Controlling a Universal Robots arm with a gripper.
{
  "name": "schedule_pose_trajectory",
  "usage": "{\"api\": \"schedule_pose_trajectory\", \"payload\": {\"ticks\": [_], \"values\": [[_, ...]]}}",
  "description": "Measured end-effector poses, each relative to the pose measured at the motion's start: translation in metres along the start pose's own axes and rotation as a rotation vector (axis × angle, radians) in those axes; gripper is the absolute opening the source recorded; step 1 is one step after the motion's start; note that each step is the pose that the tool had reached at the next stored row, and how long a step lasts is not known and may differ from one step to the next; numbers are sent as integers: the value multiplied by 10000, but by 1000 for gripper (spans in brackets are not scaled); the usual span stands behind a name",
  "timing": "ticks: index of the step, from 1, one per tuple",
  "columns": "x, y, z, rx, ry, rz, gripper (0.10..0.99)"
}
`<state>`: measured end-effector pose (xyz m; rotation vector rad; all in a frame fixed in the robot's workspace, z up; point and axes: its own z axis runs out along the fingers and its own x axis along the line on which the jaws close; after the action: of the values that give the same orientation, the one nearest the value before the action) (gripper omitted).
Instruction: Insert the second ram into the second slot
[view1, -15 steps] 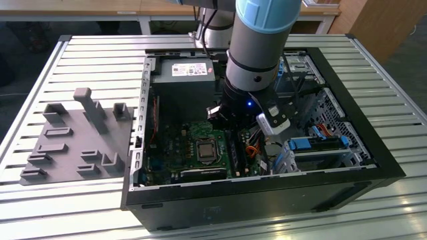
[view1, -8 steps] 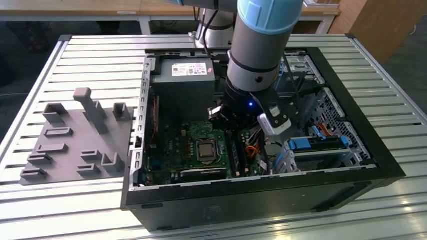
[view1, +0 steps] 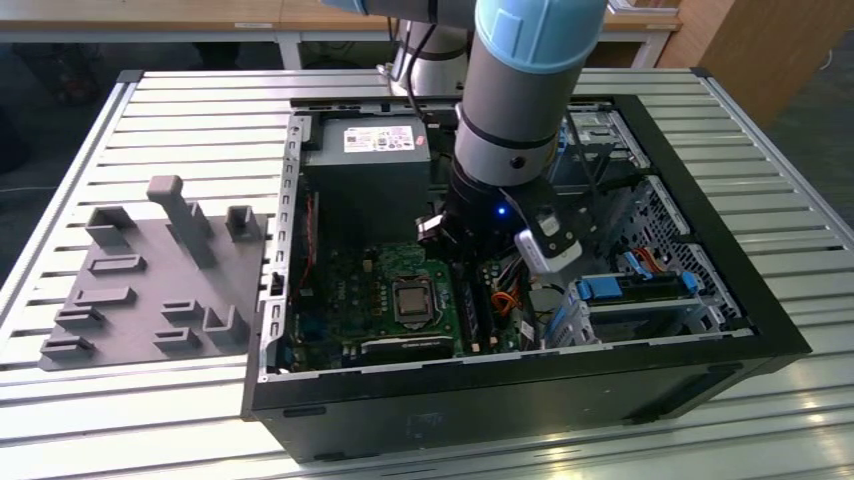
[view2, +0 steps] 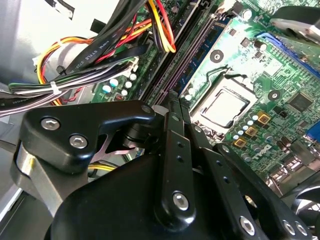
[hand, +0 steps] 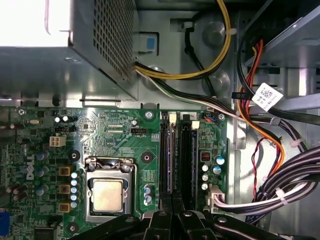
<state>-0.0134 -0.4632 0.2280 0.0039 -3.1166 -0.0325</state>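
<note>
The arm is reaching down into the open computer case (view1: 747, 330), which is sitting on a slatted table (view1: 174, 110) beside a grey holder tray (view1: 120, 290). The gripper (view1: 465, 240) is hanging low over the motherboard (hand: 115, 135), directly above the memory slots (hand: 187, 155) that are running along the board's edge next to the cable bundle (hand: 285, 175), beside the processor socket (hand: 108, 192). In the second wrist view a thin blue ram (view2: 204, 52) is standing on edge in line with those slots, leading straight to the gripper's tip (hand: 173, 207). I cannot tell whether the gripper is clenched on it or released.
</note>
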Motion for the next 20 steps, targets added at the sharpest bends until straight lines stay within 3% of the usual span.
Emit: {"api": "schedule_pose_trajectory", "payload": {"ticks": [20], "values": [[-2,-16,21,36,89,10,114]]}}
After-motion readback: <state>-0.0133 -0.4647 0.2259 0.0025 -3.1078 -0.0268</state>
